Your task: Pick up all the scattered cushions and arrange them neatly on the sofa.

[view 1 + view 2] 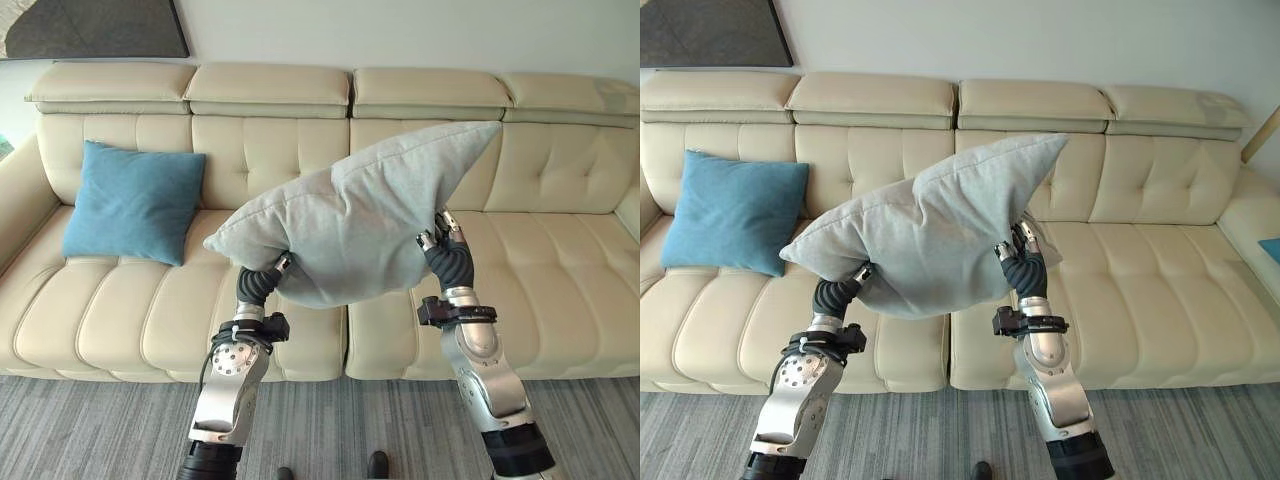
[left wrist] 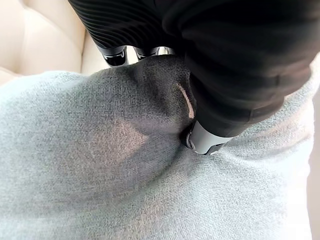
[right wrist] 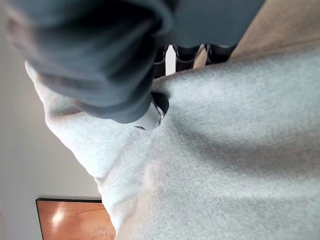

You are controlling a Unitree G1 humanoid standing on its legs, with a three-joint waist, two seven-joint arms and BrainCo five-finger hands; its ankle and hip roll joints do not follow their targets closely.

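Observation:
A large grey cushion (image 1: 350, 220) hangs in the air in front of the cream sofa (image 1: 560, 270), over the middle seats, tilted with one corner pointing up to the right. My left hand (image 1: 262, 280) grips its lower left edge, thumb (image 2: 202, 140) and fingers pinching the cloth. On the cushion's right side my right hand (image 1: 445, 245) is shut too, its thumb (image 3: 147, 117) pressed into the fabric. A blue cushion (image 1: 133, 203) leans upright against the sofa's backrest on the left seat.
The sofa's right seats (image 1: 1140, 290) lie bare. A dark framed panel (image 1: 95, 28) hangs on the wall above the sofa's left end. Grey carpet (image 1: 330, 430) runs along the front. A blue object (image 1: 1270, 248) shows at the far right edge.

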